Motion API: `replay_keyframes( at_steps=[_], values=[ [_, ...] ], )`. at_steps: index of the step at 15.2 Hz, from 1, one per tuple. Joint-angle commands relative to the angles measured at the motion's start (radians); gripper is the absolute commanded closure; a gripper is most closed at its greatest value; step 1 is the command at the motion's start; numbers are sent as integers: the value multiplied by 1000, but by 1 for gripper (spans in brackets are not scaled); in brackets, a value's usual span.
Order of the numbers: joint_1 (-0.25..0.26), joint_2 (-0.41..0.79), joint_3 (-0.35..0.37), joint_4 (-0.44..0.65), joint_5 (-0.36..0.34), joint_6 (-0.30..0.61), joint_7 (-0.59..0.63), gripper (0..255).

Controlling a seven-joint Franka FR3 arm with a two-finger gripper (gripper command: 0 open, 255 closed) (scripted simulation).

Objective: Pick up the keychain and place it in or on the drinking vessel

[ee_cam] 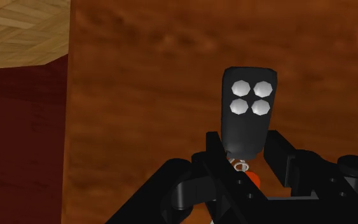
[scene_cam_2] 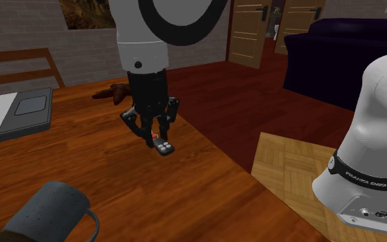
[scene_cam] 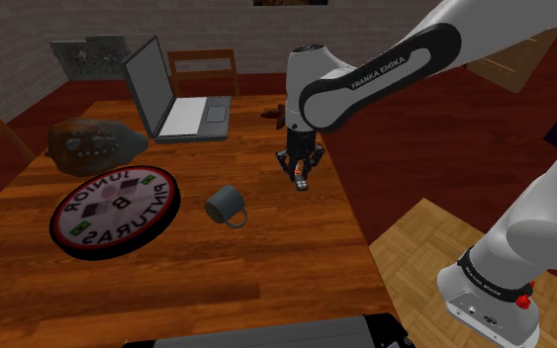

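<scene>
The keychain [ee_cam: 247, 114] is a black fob with four white buttons, a small ring and an orange piece at its near end. My gripper [ee_cam: 244, 156] is shut on it, one finger on each side of its ring end. In the shoulder view the gripper [scene_cam: 299, 170] hangs over the wooden table [scene_cam: 217, 277] near its right edge, the keychain [scene_cam: 301, 183] pointing down close to the surface. The dark grey mug [scene_cam: 227, 206] lies tipped to the gripper's lower left. In the second exterior view the keychain [scene_cam_2: 163, 147] sits below the gripper [scene_cam_2: 154, 136], and the mug [scene_cam_2: 45, 210] is at the lower left.
An open grey laptop [scene_cam: 177, 99] stands at the back of the table, with a round lettered plaque [scene_cam: 115, 210] and a brown lumpy object [scene_cam: 93, 143] at the left. A small brown thing [scene_cam_2: 113, 91] lies behind the gripper. The table's edge [scene_cam: 360, 237] runs close by.
</scene>
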Motion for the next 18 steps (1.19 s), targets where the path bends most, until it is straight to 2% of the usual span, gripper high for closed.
replay_keyframes(
  at_steps=[1,18],
  values=[
    [-1,-18,0,10,7,-26,-4,255],
    [-5,-115,-9,145,38,-254,-22,255]
  ],
)
